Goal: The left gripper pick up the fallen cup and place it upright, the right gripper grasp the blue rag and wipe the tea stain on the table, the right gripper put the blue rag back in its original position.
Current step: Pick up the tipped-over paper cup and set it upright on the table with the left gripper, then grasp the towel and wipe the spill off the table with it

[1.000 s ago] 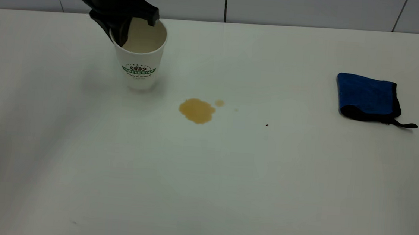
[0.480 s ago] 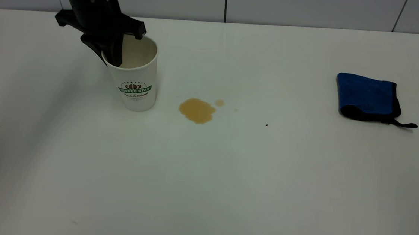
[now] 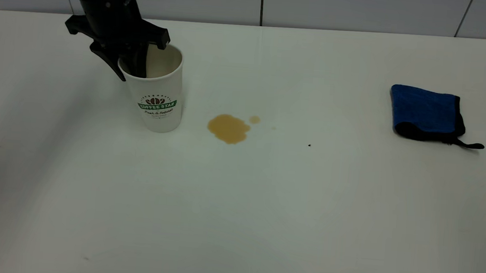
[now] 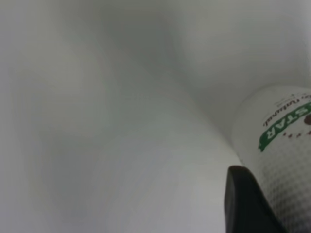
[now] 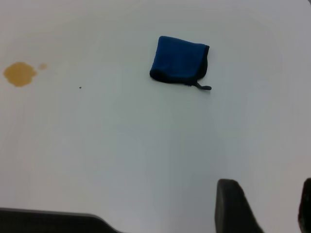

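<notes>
The white cup (image 3: 159,97) with its green logo stands upright on the table (image 3: 263,207), left of the amber tea stain (image 3: 227,128). My left gripper (image 3: 128,66) straddles the cup's near-left rim from above, one finger inside and one outside, slightly parted. In the left wrist view a black finger (image 4: 245,204) lies along the cup (image 4: 282,145) wall. The blue rag (image 3: 425,112) lies flat at the far right, untouched. The right wrist view shows the rag (image 5: 179,60) and the stain (image 5: 19,74) far from my right gripper (image 5: 269,208), which is open and holds nothing.
A small satellite drop (image 3: 254,119) sits just right of the stain. Tiny dark specks (image 3: 309,145) dot the white surface. A grey panelled wall (image 3: 365,9) runs behind the table's back edge.
The left gripper lowered the lifted cup leftward onto the table, then its fingers parted a little at the rim. Rag and stain have not moved.
</notes>
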